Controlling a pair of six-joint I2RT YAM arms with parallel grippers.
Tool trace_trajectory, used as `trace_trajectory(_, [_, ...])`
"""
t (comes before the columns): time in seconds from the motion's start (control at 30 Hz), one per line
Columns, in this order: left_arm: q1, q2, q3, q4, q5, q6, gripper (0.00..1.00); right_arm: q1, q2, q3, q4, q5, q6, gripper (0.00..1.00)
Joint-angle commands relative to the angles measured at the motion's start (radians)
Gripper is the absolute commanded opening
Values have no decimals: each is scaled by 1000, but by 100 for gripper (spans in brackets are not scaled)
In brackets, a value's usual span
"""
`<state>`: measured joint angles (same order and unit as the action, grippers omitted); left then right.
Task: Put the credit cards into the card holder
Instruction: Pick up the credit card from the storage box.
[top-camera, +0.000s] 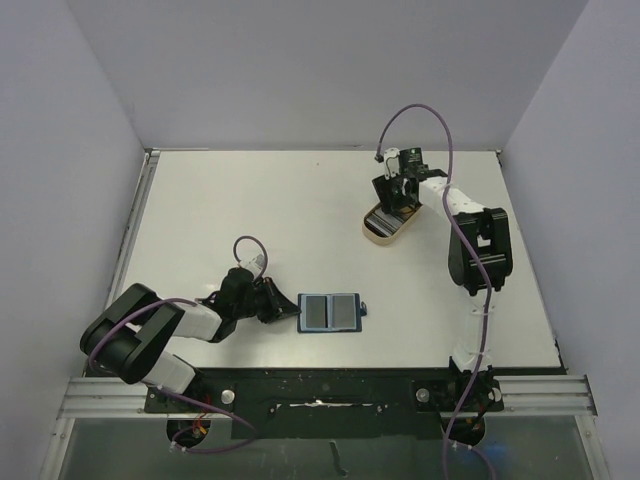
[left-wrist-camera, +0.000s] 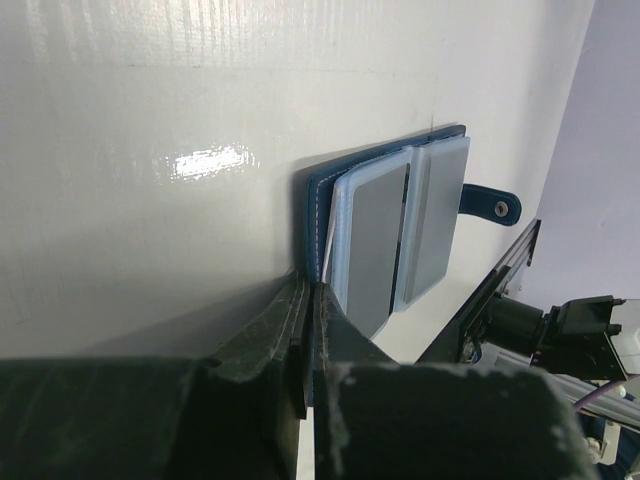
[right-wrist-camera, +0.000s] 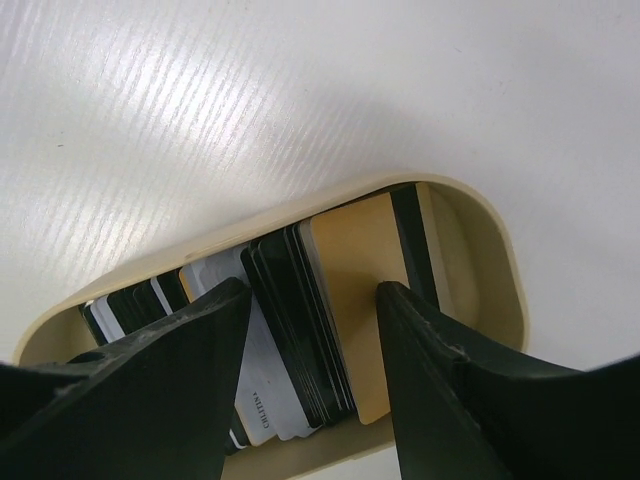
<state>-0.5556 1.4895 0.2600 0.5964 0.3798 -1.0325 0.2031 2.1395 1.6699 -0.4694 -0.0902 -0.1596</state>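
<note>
light: bright, even, from overhead | glare: white patch on the table (left-wrist-camera: 210, 160) ahead of the left jaws, streaked sheen beyond the right jaws | shadows: soft, beside the card holder (left-wrist-camera: 440, 210) and inside the dish (right-wrist-camera: 480, 250) | focus: near fingers (right-wrist-camera: 180, 400) blurred in both wrist views, overhead view sharp

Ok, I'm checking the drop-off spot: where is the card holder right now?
In the top view the card holder lies open near the table's front edge, about mid-width, just right of the left gripper.

The right gripper (right-wrist-camera: 312, 290) hides the lower ends of the credit cards (right-wrist-camera: 352, 262) in the dish (right-wrist-camera: 200, 246).
</note>
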Motion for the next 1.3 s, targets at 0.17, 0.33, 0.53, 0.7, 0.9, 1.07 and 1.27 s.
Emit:
trace_trajectory(0.17, [-7, -2, 20, 30, 2, 11, 0, 4, -72, -53, 7, -70, 32, 42])
trace_trajectory(0.33, [-10, 6, 11, 52, 6, 1, 0, 5, -103, -80, 15, -64, 37, 33])
trace_trajectory(0.53, [-12, 2, 12, 49, 5, 2, 0, 8, -116, -73, 0, -10, 29, 25])
trace_trajectory(0.7, [-13, 7, 11, 51, 1, -1, 0, 21, -139, -71, -8, 3, 35, 22])
trace_trajectory(0.9, [-15, 16, 15, 52, 1, -3, 0, 49, -167, -100, -2, 42, 43, 21])
trace_trajectory(1.07, [-18, 18, 12, 57, 1, -3, 0, 61, -186, -101, -10, 99, 42, 17])
trace_trajectory(1.27, [-20, 13, 12, 56, -2, -6, 0, 89, -210, -91, -25, 201, 26, 6])
